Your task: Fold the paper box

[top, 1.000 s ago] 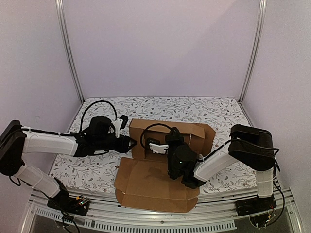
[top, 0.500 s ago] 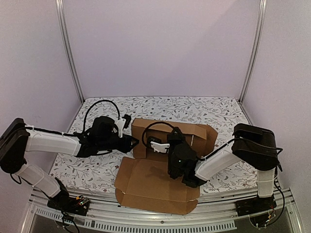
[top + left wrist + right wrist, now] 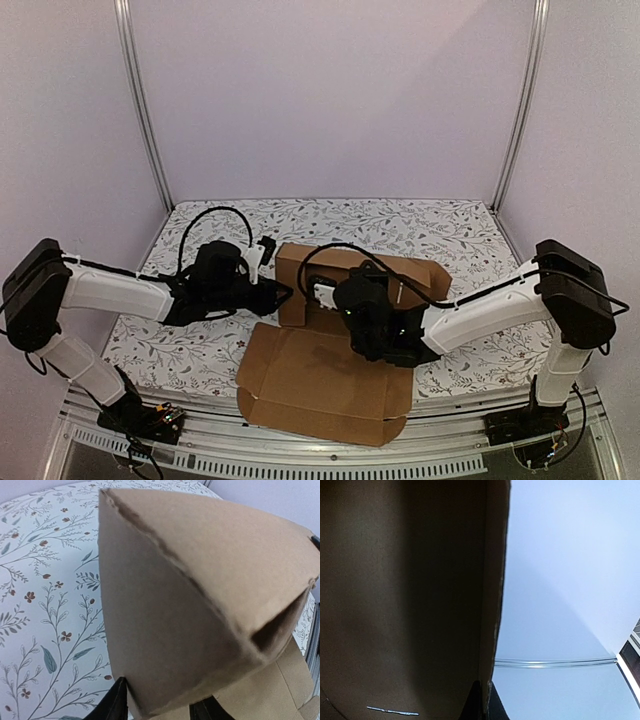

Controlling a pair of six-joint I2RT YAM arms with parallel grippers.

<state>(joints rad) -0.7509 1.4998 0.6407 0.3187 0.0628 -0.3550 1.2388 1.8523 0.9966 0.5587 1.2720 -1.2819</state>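
Erecting the walls of the paper box (image 3: 325,378), which sits mid-table (image 3: 450,225) with rear walls raised and front panel flat toward the near edge. The step likely goes best if the corner crease is kept square while the wall is pressed fully upright. The left gripper (image 3: 278,293) straddles the left rear corner, fingers (image 3: 116,706) half spread around the cardboard; a firm pinch cannot be confirmed. The right gripper (image 3: 481,700), fingers closed, lies against a wall's inner face.
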